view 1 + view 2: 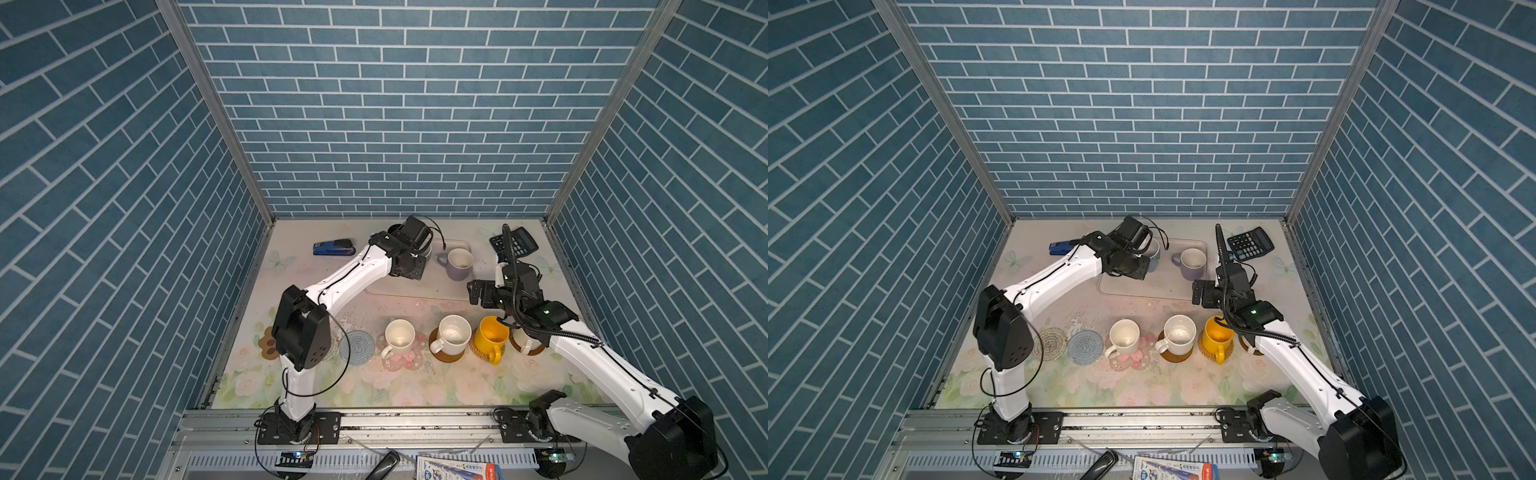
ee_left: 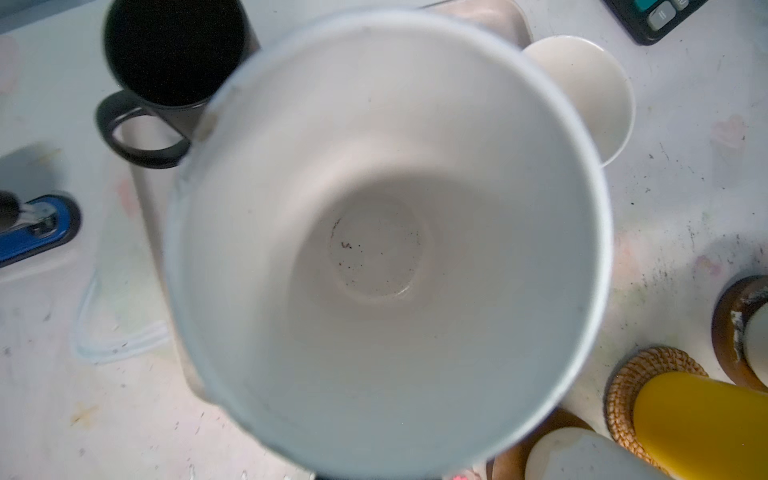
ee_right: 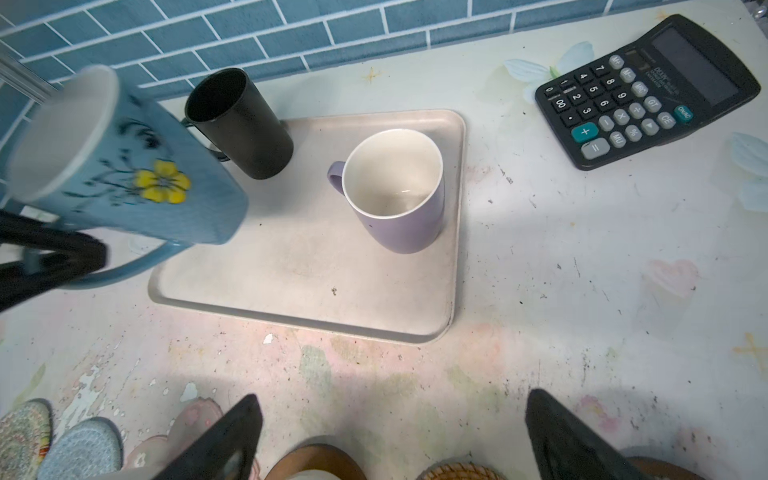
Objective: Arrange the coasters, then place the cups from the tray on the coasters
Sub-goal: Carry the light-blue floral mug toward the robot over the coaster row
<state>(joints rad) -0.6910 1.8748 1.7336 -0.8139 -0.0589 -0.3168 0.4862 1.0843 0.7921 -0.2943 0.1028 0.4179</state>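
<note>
My left gripper [image 3: 83,255] is shut on the handle of the light blue flower-print cup [image 3: 124,166], which hangs tilted above the tray's [image 3: 311,291] left end; its pale inside [image 2: 386,249] fills the left wrist view. On the tray stand a black cup [image 3: 239,122] and a lavender cup [image 1: 459,264]. My right gripper [image 3: 392,399] is open and holds nothing, between the tray and the coaster row. In that row a white cup [image 1: 399,338] sits on the pink flower coaster, another white cup [image 1: 451,336] on a brown disc, and a yellow cup [image 1: 490,336] on rattan. The blue-grey coaster [image 1: 357,347] is bare.
A black calculator [image 1: 515,241] lies right of the tray and a blue stapler [image 1: 334,247] at the back left. A paw coaster [image 1: 268,343] and a woven round [image 1: 1052,343] lie by the left arm. A white cup on a brown disc [image 1: 528,345] is half hidden under the right arm.
</note>
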